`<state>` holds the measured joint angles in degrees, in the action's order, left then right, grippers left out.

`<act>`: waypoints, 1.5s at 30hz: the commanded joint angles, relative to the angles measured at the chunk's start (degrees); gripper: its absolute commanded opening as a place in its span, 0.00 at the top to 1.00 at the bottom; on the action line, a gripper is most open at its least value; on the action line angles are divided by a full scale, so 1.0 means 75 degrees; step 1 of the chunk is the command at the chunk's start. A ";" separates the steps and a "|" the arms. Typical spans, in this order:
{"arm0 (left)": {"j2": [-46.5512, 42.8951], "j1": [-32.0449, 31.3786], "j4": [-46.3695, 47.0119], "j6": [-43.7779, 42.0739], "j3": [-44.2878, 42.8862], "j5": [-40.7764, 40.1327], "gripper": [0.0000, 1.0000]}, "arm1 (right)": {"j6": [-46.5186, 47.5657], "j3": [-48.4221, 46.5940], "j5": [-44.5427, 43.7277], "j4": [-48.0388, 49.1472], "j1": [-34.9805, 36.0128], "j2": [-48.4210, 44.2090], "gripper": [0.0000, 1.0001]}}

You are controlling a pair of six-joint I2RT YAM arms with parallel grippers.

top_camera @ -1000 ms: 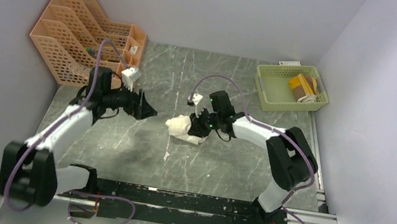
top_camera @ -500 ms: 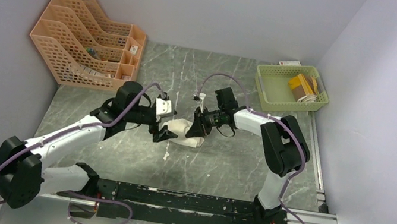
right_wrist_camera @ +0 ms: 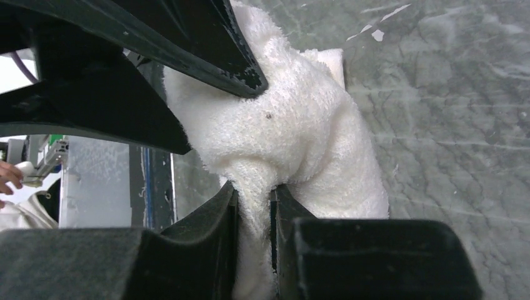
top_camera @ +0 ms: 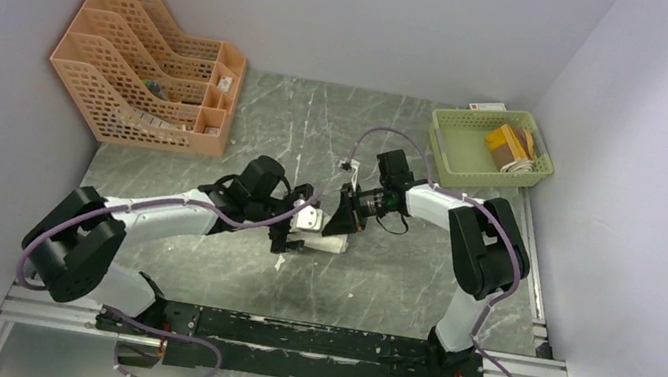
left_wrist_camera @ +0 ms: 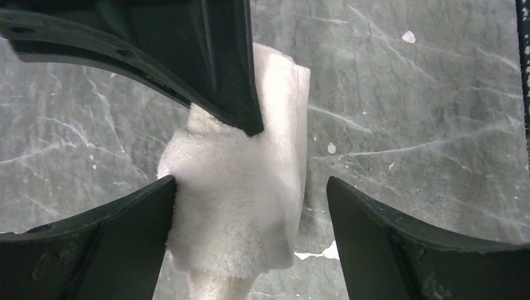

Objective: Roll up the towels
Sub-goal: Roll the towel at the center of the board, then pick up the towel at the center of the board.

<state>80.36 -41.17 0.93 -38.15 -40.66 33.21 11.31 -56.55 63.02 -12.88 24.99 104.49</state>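
White towel [left_wrist_camera: 244,206], bunched, at middle of worktop [top_camera: 396,279]. Right tool [right_wrist_camera: 253,194] clenched on a fold of it; left tool [left_wrist_camera: 250,184] released, jaws wide, towel between them. Yellow box [top_camera: 509,147] lies in green basket [top_camera: 446,161], far right.

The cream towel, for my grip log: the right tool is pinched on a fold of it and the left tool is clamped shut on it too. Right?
No. The right tool is pinched on a fold of the cream towel, but the left tool stands wide open astride it, as the left wrist view shows.
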 commanded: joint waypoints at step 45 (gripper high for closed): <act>-0.1303 0.1561 -0.1312 0.1789 -0.1338 0.0136 0.93 | -0.7734 0.2356 -0.2657 0.7131 -0.2488 -0.3790 0.00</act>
<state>72.84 -33.74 -8.08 -31.92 -47.57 24.67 -28.23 -38.96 37.39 22.61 8.10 72.36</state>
